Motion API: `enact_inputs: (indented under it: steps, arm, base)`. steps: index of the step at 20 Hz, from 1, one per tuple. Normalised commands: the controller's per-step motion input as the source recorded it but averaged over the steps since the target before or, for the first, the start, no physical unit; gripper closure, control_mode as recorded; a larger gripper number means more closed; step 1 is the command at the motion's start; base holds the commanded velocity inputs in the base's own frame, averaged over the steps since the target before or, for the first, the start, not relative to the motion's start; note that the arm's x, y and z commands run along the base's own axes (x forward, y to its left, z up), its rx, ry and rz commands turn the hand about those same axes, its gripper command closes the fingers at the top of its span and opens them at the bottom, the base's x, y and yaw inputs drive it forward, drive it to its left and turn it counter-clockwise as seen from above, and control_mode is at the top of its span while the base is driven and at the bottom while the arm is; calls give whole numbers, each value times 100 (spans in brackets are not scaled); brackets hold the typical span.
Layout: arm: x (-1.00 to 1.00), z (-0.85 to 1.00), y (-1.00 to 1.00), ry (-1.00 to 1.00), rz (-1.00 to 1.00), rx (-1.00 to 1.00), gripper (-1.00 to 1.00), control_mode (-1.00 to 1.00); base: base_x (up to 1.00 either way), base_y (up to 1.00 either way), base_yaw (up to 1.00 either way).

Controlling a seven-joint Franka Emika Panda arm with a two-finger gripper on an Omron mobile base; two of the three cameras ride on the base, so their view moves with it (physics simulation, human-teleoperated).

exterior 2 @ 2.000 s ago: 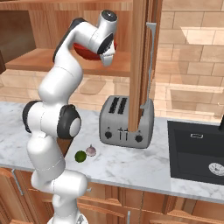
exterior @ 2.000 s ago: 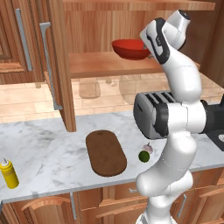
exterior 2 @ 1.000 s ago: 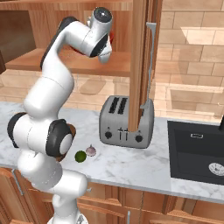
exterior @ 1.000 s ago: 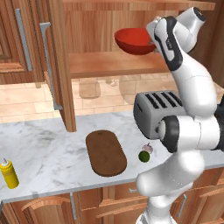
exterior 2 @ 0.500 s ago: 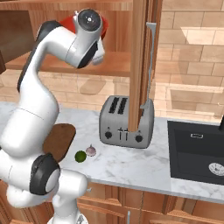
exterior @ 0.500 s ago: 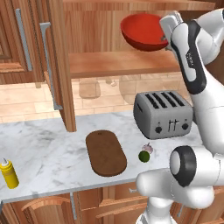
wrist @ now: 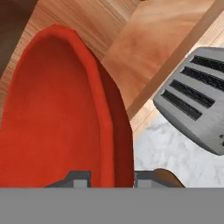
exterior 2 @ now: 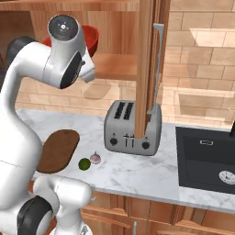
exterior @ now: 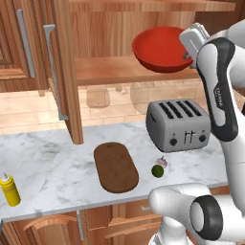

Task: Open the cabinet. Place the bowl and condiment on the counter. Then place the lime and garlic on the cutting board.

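Observation:
My gripper (wrist: 111, 178) is shut on the rim of the red bowl (wrist: 57, 113), one fingertip on each side of the wall. From the left base the bowl (exterior: 160, 48) hangs tilted just above the lower shelf of the open cabinet (exterior: 64, 72), with the gripper (exterior: 186, 53) at its right rim. The yellow condiment (exterior: 9, 189) stands on the counter (exterior: 48, 158) at the far left. The lime (exterior: 157, 171) and garlic (exterior: 161, 162) lie side by side on the marble, right of the bare cutting board (exterior: 115, 166).
A silver toaster (exterior: 179, 124) stands under the bowl, behind the lime and garlic. The right cabinet door (exterior 2: 147, 69) juts out edge-on above the toaster (exterior 2: 131, 128). A black sink (exterior 2: 206, 158) lies at the right end of the counter.
The bowl has come up off the lower shelf and out toward me and the right, tilting as it went. My arm's elbow has swung out to the right.

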Motion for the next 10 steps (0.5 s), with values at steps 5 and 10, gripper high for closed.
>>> enact_inputs:
  steps: [5, 10]
  arm:
    - [-32, 0, 29, 10, 11, -8, 100, -100]
    - [0, 0, 27, 8, 18, 0, 100, -100]
  base:
    - [0, 0, 0]
    - [0, 0, 0]
